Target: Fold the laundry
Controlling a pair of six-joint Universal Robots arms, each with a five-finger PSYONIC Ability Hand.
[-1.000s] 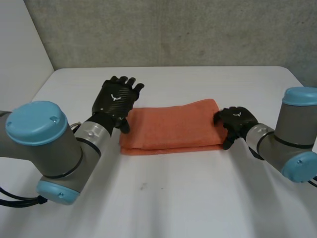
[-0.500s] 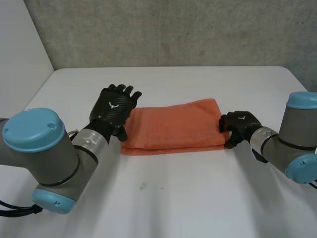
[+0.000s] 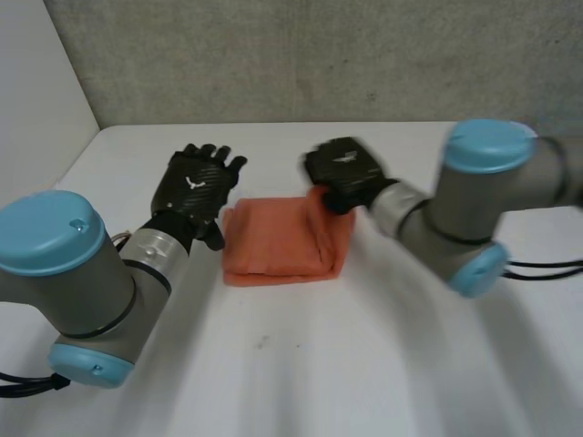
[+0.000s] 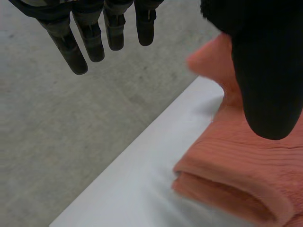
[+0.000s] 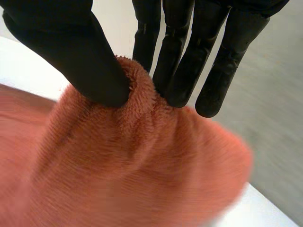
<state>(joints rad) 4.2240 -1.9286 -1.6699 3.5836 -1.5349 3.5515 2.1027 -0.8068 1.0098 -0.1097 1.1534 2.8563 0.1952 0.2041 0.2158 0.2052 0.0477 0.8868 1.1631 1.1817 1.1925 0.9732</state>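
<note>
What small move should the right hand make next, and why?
Probably carry its end across and lay it on the left end of the towel. The right hand pinches that end between thumb and fingers, raised, with the fold not yet closed; the left hand is open beside the left end.

text: none readable | sign: white emblem [image 3: 192, 182] on left hand [image 3: 199, 198] back

An orange towel [image 3: 278, 248] lies on the white table [image 3: 319, 364], its right end raised and pinched in the right hand [image 3: 344, 171]. The left hand [image 3: 193, 187], fingers straight, is just beside its left end.
</note>
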